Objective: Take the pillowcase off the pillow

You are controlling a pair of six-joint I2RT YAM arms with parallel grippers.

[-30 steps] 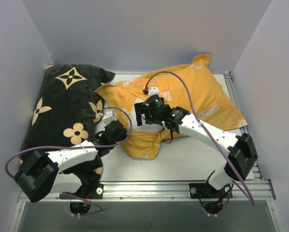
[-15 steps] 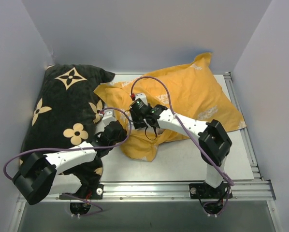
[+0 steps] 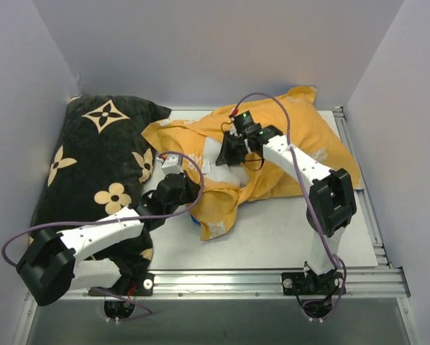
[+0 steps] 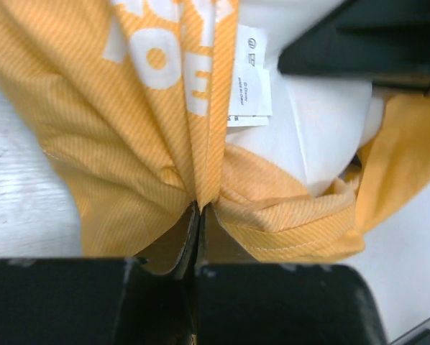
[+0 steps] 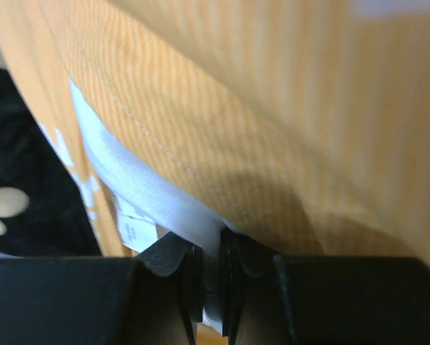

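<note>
A: Grey table (image 3: 272, 241), walled in. Left gripper (image 4: 199, 208) clamped on a pillowcase (image 4: 129, 144) fold; right gripper (image 5: 211, 248) pinching the white pillow (image 4: 323, 122) at the case mouth, mid-table.
B: Extraction step, I'd say; pillow mostly inside. Next: pull apart, hold both grips.
A: Second ago right jaws gaped, nearer the front; now closed, further back.

This was probably a robotics lab test cell rather than a home: the white desk (image 3: 272, 237) was boxed in on three sides by plain pale walls (image 3: 200, 50), with an aluminium rail (image 3: 222, 277) along its near edge. Two white-and-black arms, the left arm (image 3: 103, 231) and the right arm (image 3: 301, 169), were bolted at that rail, trailing loose purple cables (image 3: 261, 95).
</note>
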